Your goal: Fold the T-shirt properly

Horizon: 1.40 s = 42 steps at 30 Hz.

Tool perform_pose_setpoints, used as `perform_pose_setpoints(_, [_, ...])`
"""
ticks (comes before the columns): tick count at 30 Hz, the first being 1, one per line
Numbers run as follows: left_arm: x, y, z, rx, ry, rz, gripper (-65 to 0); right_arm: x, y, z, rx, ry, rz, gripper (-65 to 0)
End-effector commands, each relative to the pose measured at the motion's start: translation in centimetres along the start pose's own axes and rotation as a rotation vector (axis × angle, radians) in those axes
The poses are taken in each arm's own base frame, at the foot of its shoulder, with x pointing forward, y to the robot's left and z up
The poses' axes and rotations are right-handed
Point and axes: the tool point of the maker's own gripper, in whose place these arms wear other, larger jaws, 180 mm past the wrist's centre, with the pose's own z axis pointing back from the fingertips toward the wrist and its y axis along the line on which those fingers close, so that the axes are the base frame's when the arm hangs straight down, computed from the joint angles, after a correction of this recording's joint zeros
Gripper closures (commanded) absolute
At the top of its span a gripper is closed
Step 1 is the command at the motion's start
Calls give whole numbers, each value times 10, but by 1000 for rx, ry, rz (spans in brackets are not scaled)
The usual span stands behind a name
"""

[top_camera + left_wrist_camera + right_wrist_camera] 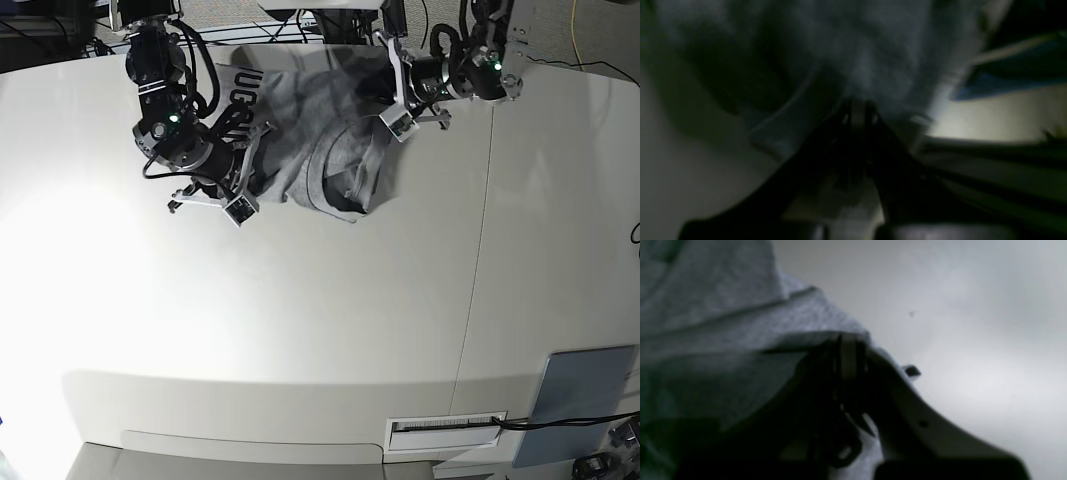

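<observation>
Both jaws clamped, T-shirt (310, 150) bunched

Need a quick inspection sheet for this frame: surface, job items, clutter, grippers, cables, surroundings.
Surface: white table, seam running down its right part, slot with a label strip near the front edge.
Job's things: T-shirt bunched at the far side between the arms, not flat; black lettering shows on its left part.
Clutter: blue-grey panel at the front right corner, apart from the shirt.
Grippers: left gripper shut on grey fabric; right gripper shut on a fabric edge. Both wrist views are dark and blurred.
Cables: black cable runs from the slot toward the panel; more cables behind the table's far edge.
Surroundings: carpet and equipment beyond the far edge, detail not legible.
</observation>
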Motion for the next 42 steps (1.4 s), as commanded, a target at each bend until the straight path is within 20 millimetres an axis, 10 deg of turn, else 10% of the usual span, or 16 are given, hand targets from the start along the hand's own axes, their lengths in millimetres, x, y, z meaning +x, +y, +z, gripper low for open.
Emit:
perform_pose_setpoints(1, [6,8,2,33,-22,-13,0,9,-6,3,-20,-29,7,-2])
perform_pose_setpoints(10, [10,87,1,281,32,-21,0,-10,31,6,102,10,-70,-2])
perform_pose_setpoints(20, [51,164,21,400,-106,45,0,19,98,15,225,-95,-27,-2])
perform_pose_setpoints(29, [87,161,63,367,-224,29,0,36,62,32,35,-107,-2,-2])
perform_pose_setpoints(36, [28,149,75,392,-133,130,0,-6,30,40,-66,11,-51,-2])
perform_pose_setpoints(42, [9,131,70,376,-211,172,0,-35,57,44,-11,65,-32,-2])
